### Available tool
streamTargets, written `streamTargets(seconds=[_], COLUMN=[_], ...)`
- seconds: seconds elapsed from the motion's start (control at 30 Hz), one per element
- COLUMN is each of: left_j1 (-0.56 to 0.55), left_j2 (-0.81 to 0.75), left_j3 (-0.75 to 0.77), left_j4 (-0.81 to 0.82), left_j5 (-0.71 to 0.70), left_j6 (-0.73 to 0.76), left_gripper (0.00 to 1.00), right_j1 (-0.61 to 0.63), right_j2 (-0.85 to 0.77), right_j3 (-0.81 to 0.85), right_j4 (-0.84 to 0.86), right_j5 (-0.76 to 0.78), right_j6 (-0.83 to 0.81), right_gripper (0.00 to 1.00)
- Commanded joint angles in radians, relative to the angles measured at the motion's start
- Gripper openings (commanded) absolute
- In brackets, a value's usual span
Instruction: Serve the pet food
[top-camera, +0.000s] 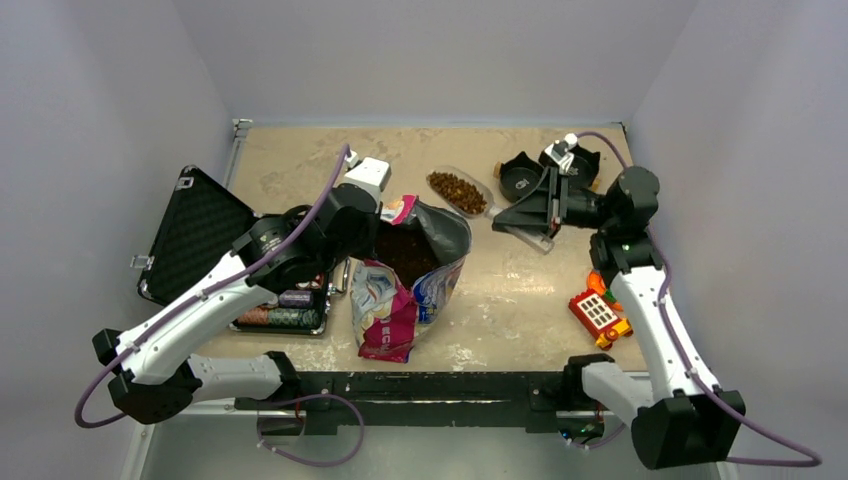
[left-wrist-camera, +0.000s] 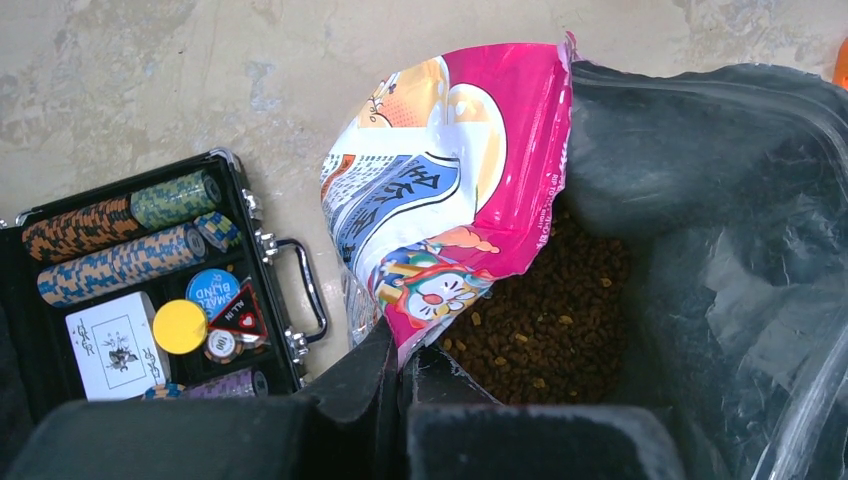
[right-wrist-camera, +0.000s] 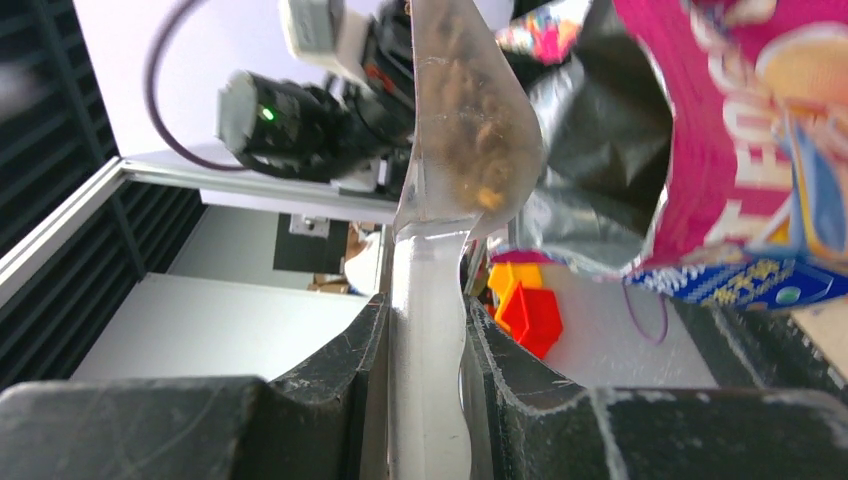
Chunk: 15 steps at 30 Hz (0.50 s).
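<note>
Left pincer (left-wrist-camera: 400, 372): fingers pressed fully together, pinching the torn pink rim of the cartoon-printed pet-food bag (left-wrist-camera: 450, 180). The bag stood upright with its mouth gaping wide on the right side of this pincer. Brown kibble (left-wrist-camera: 550, 310) lay deep inside the bag, just ahead and right of the fingertips, against the dark foil lining.

To this pincer's left sat an open black poker-chip case (left-wrist-camera: 262, 250), apart from the bag. It held rows of chips (left-wrist-camera: 110, 250), a card deck (left-wrist-camera: 115, 345) and a loose yellow chip (left-wrist-camera: 180, 325).

Right pincer (right-wrist-camera: 430, 335): part-way closed, both fingers clamped on the handle of a clear plastic scoop (right-wrist-camera: 465, 110). The scoop's bowl reached out ahead of the fingertips and carried a load of kibble. In the top view that bowl sat between the bag's mouth and the right pincer, outside the bag. It was held up clear of the table.

Two black cat-eared bowls (top-camera: 520, 178) stood close beside the right pincer, on its side away from the arm bases. A red-and-yellow toy (top-camera: 598, 312) lay well back from that pincer, next to the right forearm.
</note>
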<state>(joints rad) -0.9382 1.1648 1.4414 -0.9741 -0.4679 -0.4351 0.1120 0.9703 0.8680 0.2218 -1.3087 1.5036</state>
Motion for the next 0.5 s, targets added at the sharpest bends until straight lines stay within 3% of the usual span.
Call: streamTargets(seconds=[0.0,0.13,0.47], left_j1=[-0.007,-0.007,-0.007], left_j2=[-0.097,-0.107,-0.130], left_j3=[0.050,0.049,0.040], left_j4=[0.153,0.150,0.153], left_j5=[-0.042,-0.023,0.026], left_j6=[0.015,0.024,0.033], left_gripper=[0.00,0.00,0.00], right_j1=[-0.059,-0.122,-0.241], right_j2=[0.105,0.227,0.561], right_j3=[0.157,0.247,0.313], right_j4=[0.085,0.114,0.469], right_j5=[0.031,0.075,0.189], right_j6=[0.015,0.004,0.091], right_gripper=[0.00,0.00,0.00])
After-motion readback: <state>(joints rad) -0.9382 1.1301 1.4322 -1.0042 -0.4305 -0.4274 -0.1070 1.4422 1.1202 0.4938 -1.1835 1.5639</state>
